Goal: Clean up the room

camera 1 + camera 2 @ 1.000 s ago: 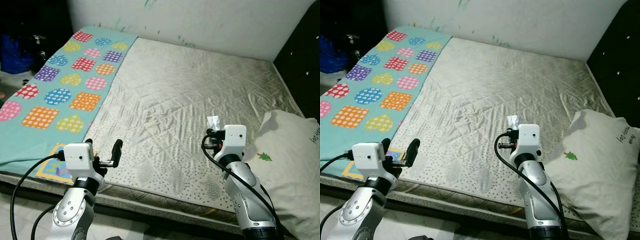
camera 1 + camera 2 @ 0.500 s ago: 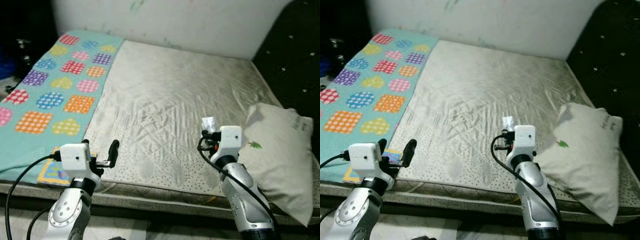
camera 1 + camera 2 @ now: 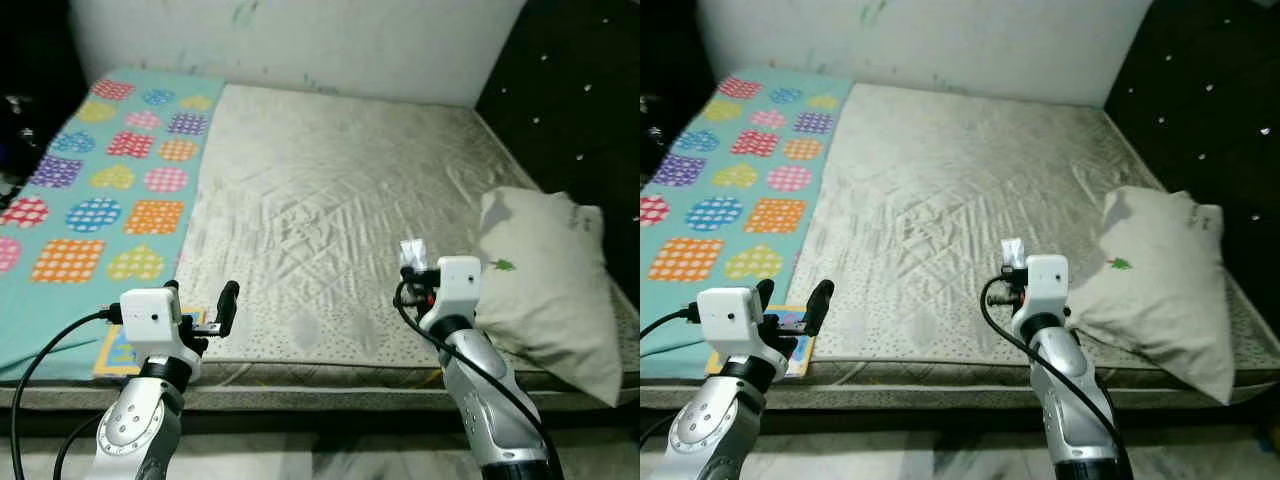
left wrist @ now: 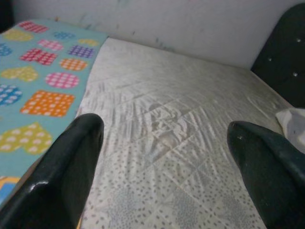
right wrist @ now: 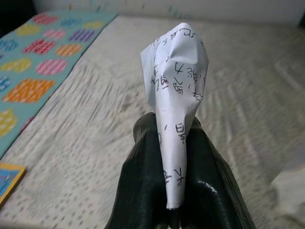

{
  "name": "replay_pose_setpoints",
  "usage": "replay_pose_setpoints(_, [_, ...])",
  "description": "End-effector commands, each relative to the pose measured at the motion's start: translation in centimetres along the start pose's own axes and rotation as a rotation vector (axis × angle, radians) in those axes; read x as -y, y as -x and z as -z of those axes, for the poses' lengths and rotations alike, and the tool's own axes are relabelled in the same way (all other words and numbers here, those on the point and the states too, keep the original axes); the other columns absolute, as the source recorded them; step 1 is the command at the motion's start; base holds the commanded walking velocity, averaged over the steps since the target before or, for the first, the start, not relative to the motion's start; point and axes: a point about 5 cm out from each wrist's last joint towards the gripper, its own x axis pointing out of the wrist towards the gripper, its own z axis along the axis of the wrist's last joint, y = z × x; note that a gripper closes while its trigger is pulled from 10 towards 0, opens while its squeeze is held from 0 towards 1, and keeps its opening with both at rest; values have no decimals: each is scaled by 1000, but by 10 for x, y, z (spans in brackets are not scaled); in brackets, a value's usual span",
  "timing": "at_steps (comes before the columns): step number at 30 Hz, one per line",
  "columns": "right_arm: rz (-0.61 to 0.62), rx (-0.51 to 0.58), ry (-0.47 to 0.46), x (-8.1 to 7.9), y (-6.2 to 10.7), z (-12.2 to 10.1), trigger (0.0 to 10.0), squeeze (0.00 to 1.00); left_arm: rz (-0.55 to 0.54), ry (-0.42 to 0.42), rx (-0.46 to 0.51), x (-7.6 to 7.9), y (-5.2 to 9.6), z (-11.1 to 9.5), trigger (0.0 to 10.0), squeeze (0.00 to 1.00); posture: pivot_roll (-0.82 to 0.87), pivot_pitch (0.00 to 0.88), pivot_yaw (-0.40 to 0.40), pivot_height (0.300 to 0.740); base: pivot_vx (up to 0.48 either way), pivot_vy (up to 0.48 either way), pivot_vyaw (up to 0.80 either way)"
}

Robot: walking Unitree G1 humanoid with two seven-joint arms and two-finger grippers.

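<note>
- Lying on the right side of the bed is a white pillow with a small green tree print; it sits close beside the right arm, against the dark studded headboard.
- Covering the left side of the mattress is a teal blanket patterned with dotted hearts, squares and circles; a yellow-edged picture book lies at its near corner, just beside the left tool.
- Nothing lies on the middle of the quilted beige mattress between the two arms.
- The right tool is closed tight on a crumpled paper; it hovers over the near edge of the bed, with the paper sticking up from the fingers.
- The left tool hovers above the near left edge of the bed, its two fingers spread wide and holding nothing.
- The right wrist view shows handwritten characters on the paper, while in the head views it is a small white scrap above the wrist.
- The left wrist view shows both black fingers far apart with wrinkled sheet between them, and a corner of the pillow at the edge.
- A scuffed white wall stands behind the bed; pale floor shows at the bottom below the mattress edge.
</note>
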Motion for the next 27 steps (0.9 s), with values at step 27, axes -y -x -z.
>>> replay_pose_setpoints(27, [8, -2, -38, 2, 1, 1, 10000, 0, 55, 21, 23, 2, 3, -4, 10000, 0, 47, 114, -103, 740, 233, 0, -116])
